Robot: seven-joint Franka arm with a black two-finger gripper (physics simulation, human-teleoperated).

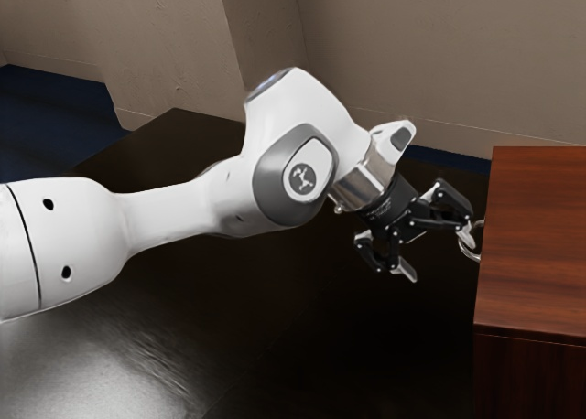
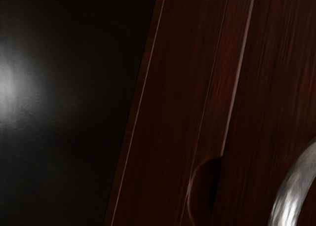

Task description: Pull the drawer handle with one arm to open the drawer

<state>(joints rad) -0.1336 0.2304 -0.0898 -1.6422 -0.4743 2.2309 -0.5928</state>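
While poised with jaws apart, clamped on nothing, close beside the drawer handle (image 1: 469, 240) at 3 o'clock on the cabinet (image 1: 536, 254) front, judged early stage: grasp and pull outstanding, drawer seemingly shut.

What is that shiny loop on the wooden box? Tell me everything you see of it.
The drawer handle is a thin, curved loop of polished silvery metal. It stands out from the front of the reddish wooden cabinet, on the side facing the arm. The open gripper is right at it; whether they touch cannot be told.
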